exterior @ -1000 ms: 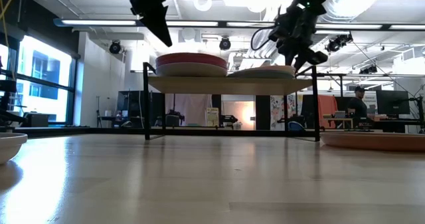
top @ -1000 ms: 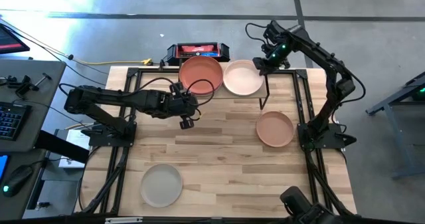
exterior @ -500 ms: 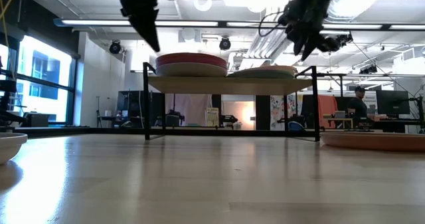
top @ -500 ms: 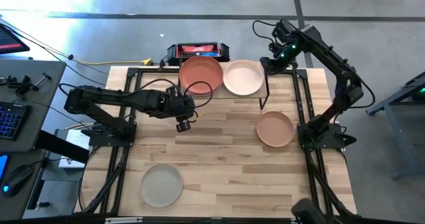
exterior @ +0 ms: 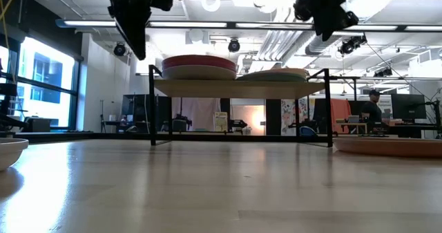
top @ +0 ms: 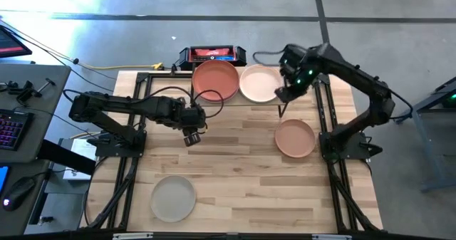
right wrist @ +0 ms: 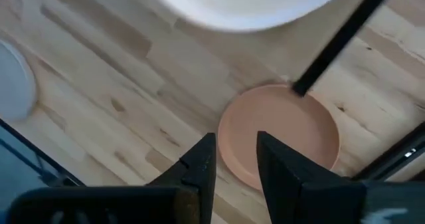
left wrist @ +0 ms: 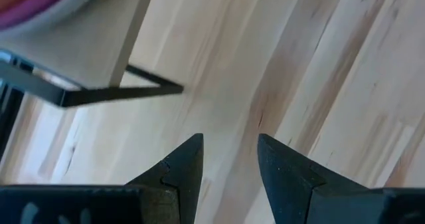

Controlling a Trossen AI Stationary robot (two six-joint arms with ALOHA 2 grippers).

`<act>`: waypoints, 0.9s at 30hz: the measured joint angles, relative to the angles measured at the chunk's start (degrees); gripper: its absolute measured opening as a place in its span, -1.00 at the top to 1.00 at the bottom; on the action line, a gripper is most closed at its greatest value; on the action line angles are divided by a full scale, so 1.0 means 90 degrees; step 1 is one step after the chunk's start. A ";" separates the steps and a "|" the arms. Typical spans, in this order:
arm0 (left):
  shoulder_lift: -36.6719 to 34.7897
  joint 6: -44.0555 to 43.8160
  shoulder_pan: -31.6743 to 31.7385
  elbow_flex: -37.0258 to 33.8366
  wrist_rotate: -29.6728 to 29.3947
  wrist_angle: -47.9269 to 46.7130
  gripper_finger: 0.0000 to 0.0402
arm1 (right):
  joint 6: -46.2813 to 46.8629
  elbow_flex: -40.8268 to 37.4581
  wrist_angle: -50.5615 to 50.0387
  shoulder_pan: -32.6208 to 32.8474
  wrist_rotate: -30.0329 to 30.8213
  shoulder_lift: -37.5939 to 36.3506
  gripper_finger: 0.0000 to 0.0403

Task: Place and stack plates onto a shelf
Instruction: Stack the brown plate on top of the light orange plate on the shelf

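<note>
A: Hidden or cut off?
B: Under terracotta plate (top: 215, 81), only rims of lower plates, seen from low view; stack count unclear. Shelf (exterior: 238, 88) board mostly covered from above.
A: Counted?
B: Four plates from above: terracotta and cream plate (top: 260, 82) at 12 o'clock on shelf, peach plate (top: 295, 138) at 3, grey plate (top: 173, 199) at 7.
A: Pincers?
B: Left gripper (left wrist: 229, 159) slightly spread, empty, beside shelf leg. Right gripper (right wrist: 234, 159) narrowly parted, empty, above peach plate.

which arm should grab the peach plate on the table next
Probably the right. Its gripper, empty, hangs at the shelf's right end, close to the peach plate, which shows in its wrist view. The left gripper is mid-table, nearer the grey plate.
</note>
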 joint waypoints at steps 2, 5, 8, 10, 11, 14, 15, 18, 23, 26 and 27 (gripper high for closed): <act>0.0000 -0.0131 -0.0004 0.0000 0.0002 -0.0232 0.34 | 0.0196 0.0000 0.0002 0.0435 0.0180 0.0000 0.57; 0.0000 -0.0405 -0.0057 0.0000 0.0000 -0.0654 0.34 | 0.0588 0.0000 0.0015 0.1053 0.0486 0.0001 0.57; 0.0000 -0.0671 -0.0193 0.0000 0.0002 -0.0988 0.34 | 0.1066 0.0000 0.0015 0.1606 0.0878 0.0002 0.57; 0.0000 -0.0814 -0.0317 0.0000 0.0005 -0.1133 0.34 | 0.1355 0.0000 0.0021 0.1937 0.1085 0.0002 0.57; 0.0000 -0.0879 -0.0382 0.0000 0.0001 -0.1164 0.34 | 0.1477 0.0000 0.0032 0.2100 0.1181 0.0002 0.57; -0.0001 -0.1030 -0.0626 -0.0048 -0.0009 -0.1129 0.34 | 0.1868 0.0000 0.0074 0.2547 0.1480 0.0007 0.57; -0.0002 -0.1074 -0.0709 -0.0133 -0.0027 -0.1079 0.34 | 0.1985 0.0000 0.0070 0.2680 0.1566 0.0007 0.57; 0.0000 -0.1294 -0.0934 -0.0531 -0.0084 -0.1127 0.34 | 0.2387 0.0000 0.0074 0.3025 0.1786 0.0007 0.57; 0.0005 -0.2030 -0.1306 -0.1222 0.0065 -0.1167 0.34 | 0.2950 0.0000 0.0090 0.3537 0.2083 0.0007 0.57; 0.0004 -0.2300 -0.1530 -0.1405 0.0252 -0.1307 0.34 | 0.3286 0.0000 0.0120 0.3814 0.2244 0.0035 0.57; -0.0002 -0.2383 -0.1599 -0.1429 0.0253 -0.1340 0.34 | 0.3397 0.0000 0.0131 0.3910 0.2327 0.0058 0.57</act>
